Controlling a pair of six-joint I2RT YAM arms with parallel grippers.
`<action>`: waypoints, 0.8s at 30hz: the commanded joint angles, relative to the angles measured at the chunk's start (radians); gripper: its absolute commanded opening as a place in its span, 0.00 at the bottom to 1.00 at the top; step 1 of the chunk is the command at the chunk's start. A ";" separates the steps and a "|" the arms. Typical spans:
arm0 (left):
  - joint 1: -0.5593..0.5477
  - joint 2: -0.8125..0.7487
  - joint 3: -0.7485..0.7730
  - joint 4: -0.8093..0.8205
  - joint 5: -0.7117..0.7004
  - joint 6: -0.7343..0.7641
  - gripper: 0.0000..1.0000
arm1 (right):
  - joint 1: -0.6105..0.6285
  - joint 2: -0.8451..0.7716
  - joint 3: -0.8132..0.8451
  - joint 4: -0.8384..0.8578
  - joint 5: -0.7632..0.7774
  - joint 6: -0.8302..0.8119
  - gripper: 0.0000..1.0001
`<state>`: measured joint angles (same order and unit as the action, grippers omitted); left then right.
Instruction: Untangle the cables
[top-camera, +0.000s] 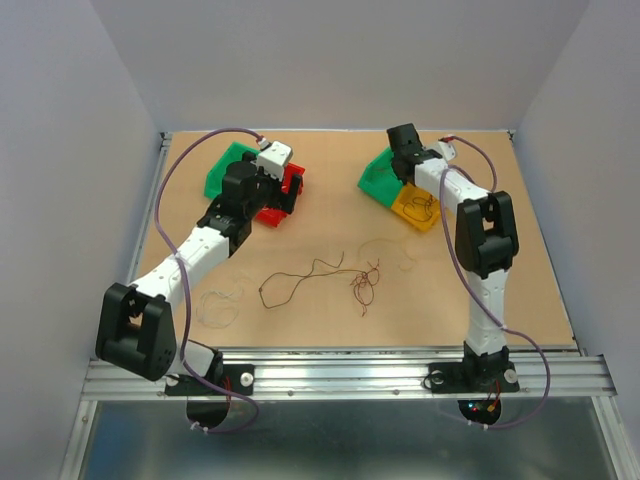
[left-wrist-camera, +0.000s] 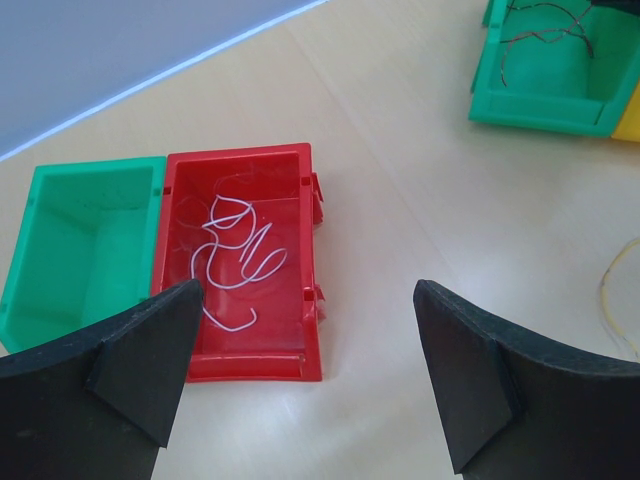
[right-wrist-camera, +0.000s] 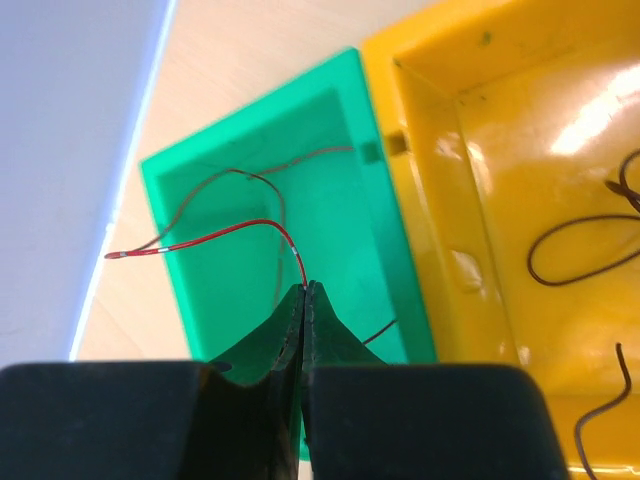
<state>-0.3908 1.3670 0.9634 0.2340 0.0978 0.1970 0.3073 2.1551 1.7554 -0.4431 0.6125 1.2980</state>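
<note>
A tangled clump of reddish and brown cables (top-camera: 362, 283) lies mid-table, with a long brown strand (top-camera: 298, 278) to its left and a pale strand (top-camera: 218, 306) near the left arm. My right gripper (right-wrist-camera: 305, 290) is shut on a thin red wire (right-wrist-camera: 200, 239) and hangs over a green bin (right-wrist-camera: 260, 200) that holds a brown wire. My left gripper (left-wrist-camera: 306, 320) is open and empty above the near right corner of a red bin (left-wrist-camera: 312, 300), which holds a white wire (left-wrist-camera: 237, 250).
An empty green bin (left-wrist-camera: 85, 250) adjoins the red one. A yellow bin (right-wrist-camera: 520, 150) with dark brown wires sits beside the right green bin. A thin yellow strand (left-wrist-camera: 612, 290) lies on the table. Grey walls enclose the table on three sides.
</note>
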 joint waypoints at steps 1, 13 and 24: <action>0.003 0.009 0.035 0.022 0.011 0.002 0.99 | 0.000 0.028 0.105 0.007 0.073 -0.075 0.01; 0.004 0.007 0.037 0.021 0.010 0.004 0.99 | 0.000 0.173 0.210 0.009 0.124 -0.201 0.01; 0.003 0.006 0.037 0.019 0.011 0.007 0.99 | 0.000 0.305 0.337 0.007 0.128 -0.334 0.02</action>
<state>-0.3908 1.3804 0.9634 0.2272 0.0982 0.1993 0.3088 2.3985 2.0254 -0.4370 0.7139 1.0260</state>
